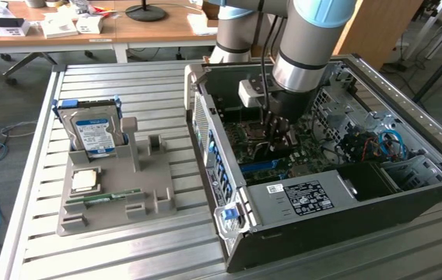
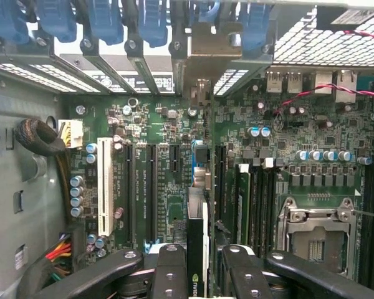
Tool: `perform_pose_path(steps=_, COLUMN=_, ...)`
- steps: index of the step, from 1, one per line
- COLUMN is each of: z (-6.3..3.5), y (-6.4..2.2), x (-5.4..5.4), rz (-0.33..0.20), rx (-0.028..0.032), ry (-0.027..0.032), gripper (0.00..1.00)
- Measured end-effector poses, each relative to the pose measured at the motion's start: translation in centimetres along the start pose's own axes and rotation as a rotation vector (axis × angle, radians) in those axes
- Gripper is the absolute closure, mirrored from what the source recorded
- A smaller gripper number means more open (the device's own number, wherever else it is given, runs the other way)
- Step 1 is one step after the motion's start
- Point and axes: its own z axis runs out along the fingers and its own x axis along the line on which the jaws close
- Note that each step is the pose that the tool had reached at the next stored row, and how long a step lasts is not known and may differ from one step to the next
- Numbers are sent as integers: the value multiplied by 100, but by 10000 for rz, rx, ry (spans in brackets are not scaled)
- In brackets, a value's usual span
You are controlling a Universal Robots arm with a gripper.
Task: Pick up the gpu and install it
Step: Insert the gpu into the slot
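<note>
The arm is reaching down into the open computer case [image 1: 322,233], which is lying on the tabletop [image 1: 127,251]. Its hand [image 2: 198,265] is gripping the gpu [image 2: 197,218] edge-on, with a finger [image 2: 169,274] pressing on each side. The gpu is standing upright over the motherboard [image 2: 156,193], among the long slots; I cannot tell if it is seated. On the exterior view's left, a hard drive [image 1: 93,131] is standing in a grey holder [image 1: 155,198].

Gpu [image 2: 197,249] standing on edge inside the open case.
It is showing its thin dark edge, upright near the exterior frame's centre, seemingly over a slot.
</note>
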Motion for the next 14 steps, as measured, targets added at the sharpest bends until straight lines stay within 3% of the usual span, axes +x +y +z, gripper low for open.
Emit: perform_pose_path(steps=14, z=0, y=-1, x=21, rz=-3, rx=1, ry=-1, gripper=73)
